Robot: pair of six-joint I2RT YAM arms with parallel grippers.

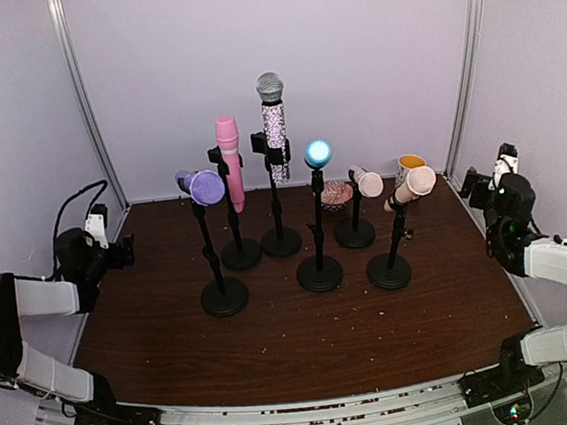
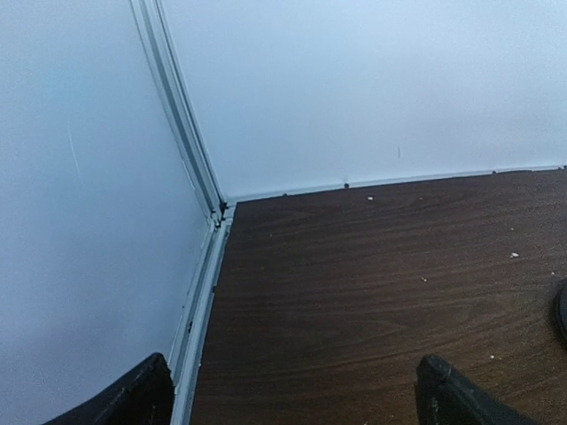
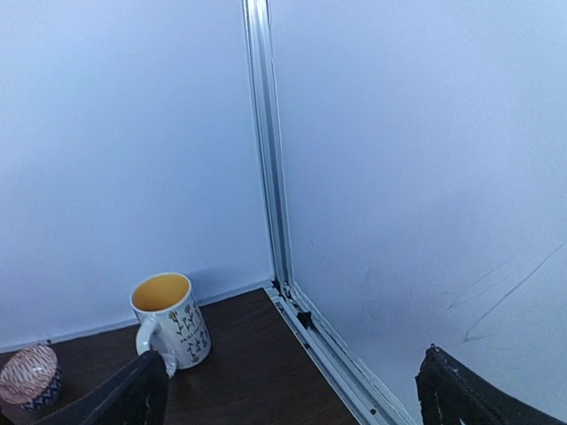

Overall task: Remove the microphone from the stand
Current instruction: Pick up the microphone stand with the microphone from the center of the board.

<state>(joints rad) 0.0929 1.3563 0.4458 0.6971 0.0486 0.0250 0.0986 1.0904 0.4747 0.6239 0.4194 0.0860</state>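
Note:
Several microphones stand in black stands on the brown table: a purple one, a pink one, a tall glittery one with a silver head, a blue-headed one, a small beige one and a peach one. My left gripper hangs open at the table's left edge, well apart from them. In the left wrist view the left gripper has only bare table between its fingers. My right gripper is open at the far right corner, and the right gripper holds nothing.
A white mug with a yellow inside stands near the back right corner, also seen from above as the mug. A small patterned bowl sits behind the stands. Round stand bases crowd the middle. White walls and metal corner rails enclose the table.

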